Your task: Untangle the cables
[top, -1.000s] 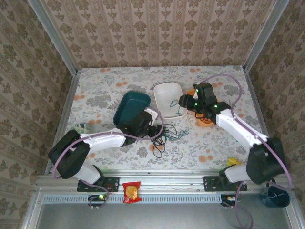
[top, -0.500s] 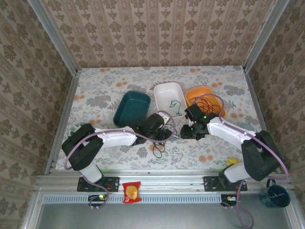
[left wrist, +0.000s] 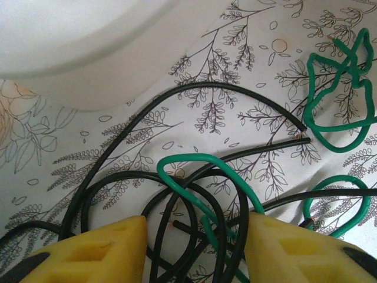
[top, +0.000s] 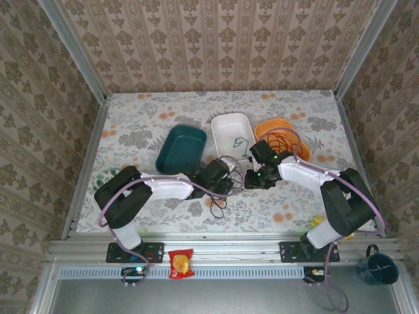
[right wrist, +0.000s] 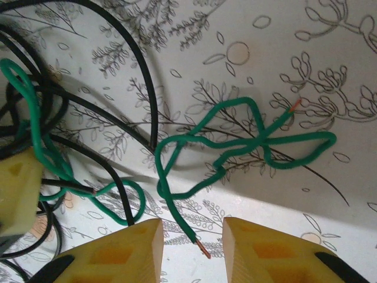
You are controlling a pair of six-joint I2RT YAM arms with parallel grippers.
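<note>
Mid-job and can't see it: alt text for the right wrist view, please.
Right gripper open astride the bare end of a loose green wire on the floral table. Black wires loop at left.

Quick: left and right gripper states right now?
Left gripper: open, fingers astride the tangle of thin black and green cables, not clamped.
Right gripper: open, bare end of a thin green wire between its fingers.

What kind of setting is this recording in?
Probably a staged robot test booth: wallpapered panel walls in metal framing, a floral-covered table, two arms bolted to the front rail.
</note>
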